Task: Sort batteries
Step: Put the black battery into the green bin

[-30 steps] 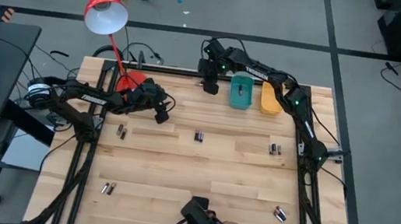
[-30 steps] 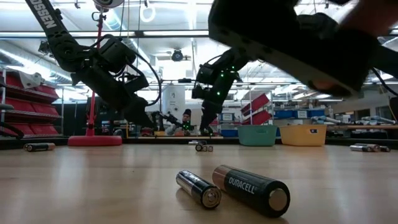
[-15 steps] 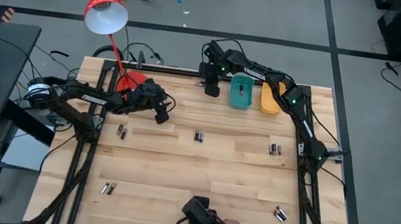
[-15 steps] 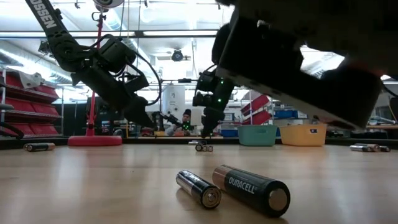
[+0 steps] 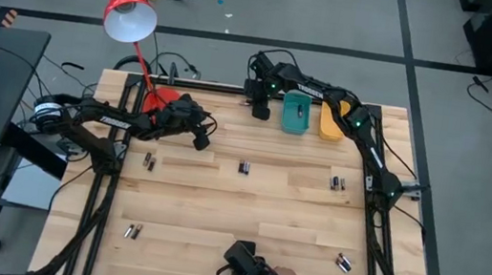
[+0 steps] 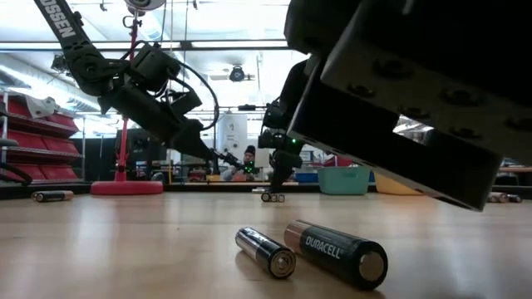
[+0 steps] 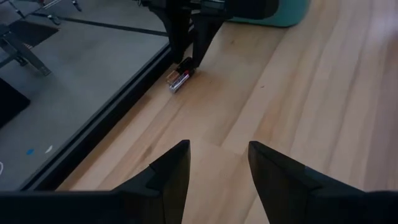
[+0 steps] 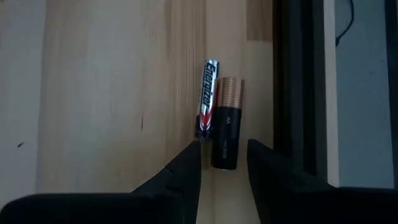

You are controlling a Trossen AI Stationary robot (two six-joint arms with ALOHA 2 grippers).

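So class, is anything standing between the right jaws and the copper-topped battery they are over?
Nothing visible: the right gripper sits open directly above the copper-topped battery. A slimmer battery lies touching it alongside, crowding one finger.

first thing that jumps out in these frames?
The right gripper, open, poised right over a pair of batteries at the table's far edge: a thick copper-topped cell beside a slim silver one. Next, the red desk lamp by the far-left corner, and the teal bin and orange bin just right of that gripper.
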